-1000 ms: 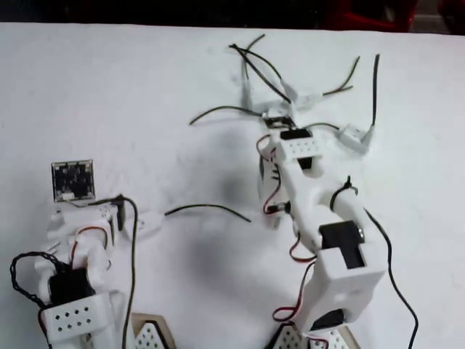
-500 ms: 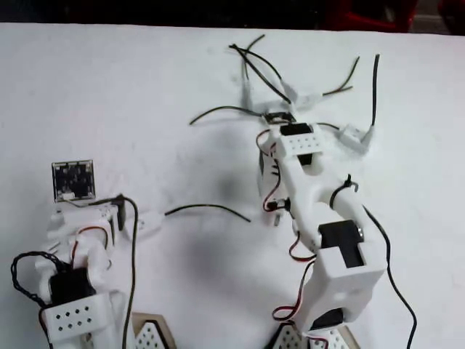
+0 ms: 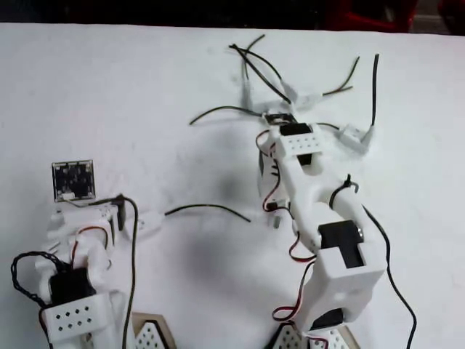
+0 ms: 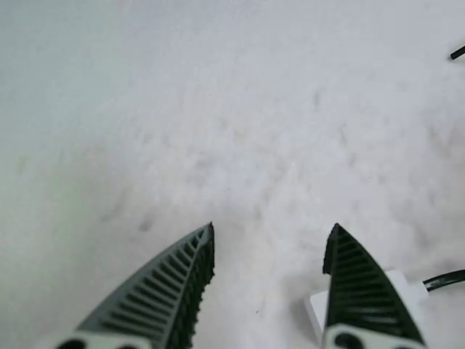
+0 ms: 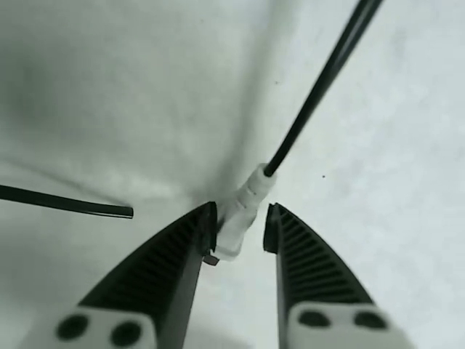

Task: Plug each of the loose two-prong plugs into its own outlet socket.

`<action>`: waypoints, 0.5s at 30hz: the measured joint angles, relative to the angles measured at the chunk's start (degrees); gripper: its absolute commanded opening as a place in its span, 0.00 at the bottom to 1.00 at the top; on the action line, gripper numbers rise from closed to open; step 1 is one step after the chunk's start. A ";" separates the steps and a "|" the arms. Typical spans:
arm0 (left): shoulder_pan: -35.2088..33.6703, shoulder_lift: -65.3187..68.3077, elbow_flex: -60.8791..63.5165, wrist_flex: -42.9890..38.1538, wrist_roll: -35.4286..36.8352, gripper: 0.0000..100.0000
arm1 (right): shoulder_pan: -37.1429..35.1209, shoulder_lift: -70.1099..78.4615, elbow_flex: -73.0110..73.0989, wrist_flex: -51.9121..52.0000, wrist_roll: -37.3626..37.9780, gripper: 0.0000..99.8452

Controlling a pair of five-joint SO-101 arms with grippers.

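The small black camera board of my left arm is over the white table at the left. Just in front of it is my left gripper point(image 3: 118, 212), which in the left wrist view point(image 4: 272, 229) stands open with bare table between its fingers. A white plug point(image 4: 407, 294) on a black cord lies just outside one finger, also seen from above point(image 3: 149, 222). Farther back, my right gripper point(image 3: 280, 122) is in front of a tangle of plugs. In the right wrist view it point(image 5: 240, 211) is narrowly open around a white plug point(image 5: 234, 227); one finger touches it, the other stands slightly off.
Several more white plugs with black cords point(image 3: 290, 94) are spread at the back of the table, one to the right point(image 3: 356, 136). A loose cord end point(image 5: 109, 209) lies near the right gripper. A dark edge runs along the table's far side.
The right arm has pushed a little farther toward the tangle of plugs over the last second. The left arm and the plug beside it have stayed where they were.
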 measured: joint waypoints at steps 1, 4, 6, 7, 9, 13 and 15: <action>0.00 0.00 0.00 0.00 0.00 0.25 | 0.00 0.00 0.00 0.00 0.00 0.07; 0.00 0.00 0.00 0.00 0.00 0.25 | 0.09 0.00 0.00 0.00 0.00 0.06; 0.00 0.00 0.00 0.00 0.00 0.25 | 0.18 0.00 0.00 0.00 0.00 0.05; 0.00 0.00 0.00 0.00 0.00 0.25 | 0.18 0.00 0.00 0.00 0.00 0.05; 0.00 0.00 0.00 0.00 0.00 0.25 | 0.18 0.70 -0.09 0.00 0.00 0.05; 0.00 0.00 0.00 0.00 0.00 0.25 | 0.26 3.52 -0.53 0.00 -0.09 0.02; 0.00 0.00 0.00 0.00 0.00 0.25 | 0.44 3.78 -0.53 0.00 -0.09 0.02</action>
